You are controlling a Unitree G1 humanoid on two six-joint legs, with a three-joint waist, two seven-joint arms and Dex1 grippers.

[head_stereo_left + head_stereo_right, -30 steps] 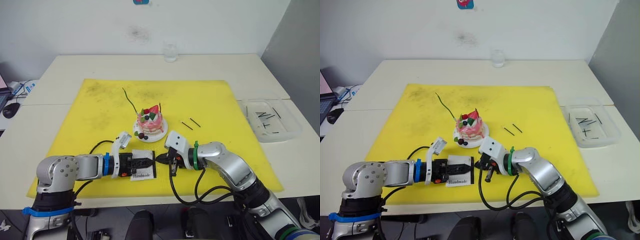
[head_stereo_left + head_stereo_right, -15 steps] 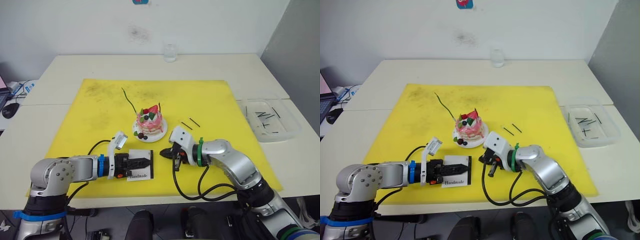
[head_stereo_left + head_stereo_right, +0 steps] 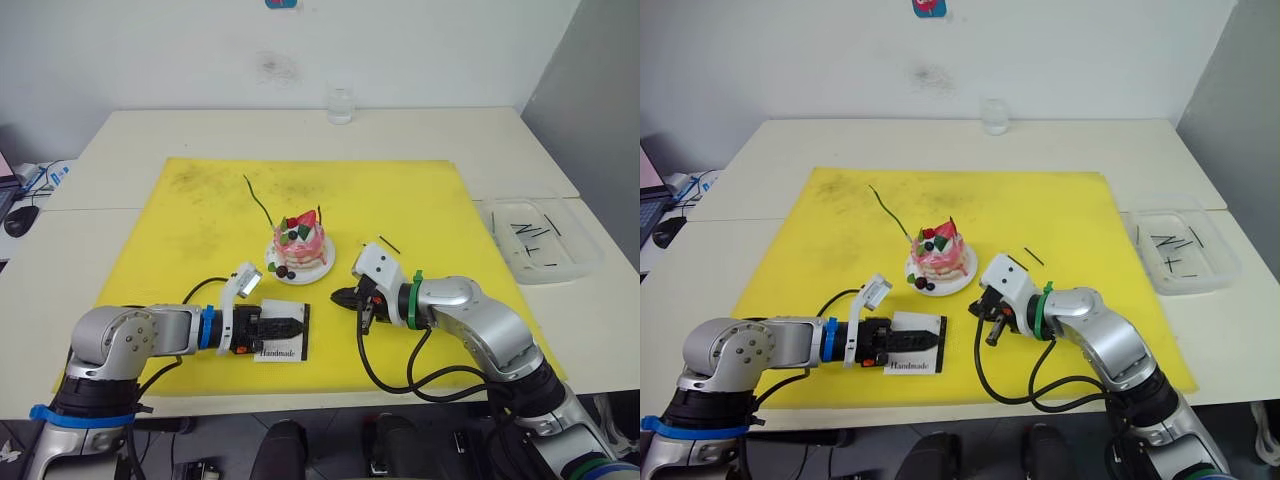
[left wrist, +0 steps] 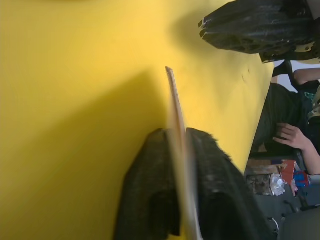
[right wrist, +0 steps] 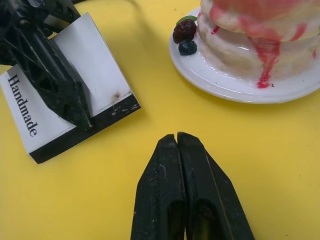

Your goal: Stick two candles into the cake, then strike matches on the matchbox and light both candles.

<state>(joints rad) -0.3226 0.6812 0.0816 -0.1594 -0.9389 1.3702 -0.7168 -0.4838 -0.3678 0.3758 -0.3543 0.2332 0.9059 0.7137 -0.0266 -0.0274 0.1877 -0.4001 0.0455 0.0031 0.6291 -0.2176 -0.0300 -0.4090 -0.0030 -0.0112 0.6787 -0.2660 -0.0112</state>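
The cake (image 3: 300,243), pink-iced with a strawberry on top, sits on its small white plate (image 5: 225,85) at the middle of the yellow mat. A thin green candle (image 3: 258,200) rises from its far left side, leaning away. My left gripper (image 3: 290,326) is shut on the white "Handmade" matchbox (image 3: 283,338), which lies flat in front of the cake. The matchbox (image 5: 100,65) has its dark strip facing my right gripper (image 3: 345,297). That gripper hovers low to the right of the box with its fingertips (image 5: 176,145) shut; no match shows between them. Two dark matches lie on the mat.
The yellow mat (image 3: 200,220) covers the white table's middle. A clear plastic tray (image 3: 540,238) holding several dark sticks stands at the right. A glass (image 3: 340,104) stands at the table's far edge. Cables hang from both wrists over the mat's near edge.
My right gripper has drawn back to the right, away from the matchbox's edge it was touching. The left gripper keeps hold of the box, which has shifted slightly left.
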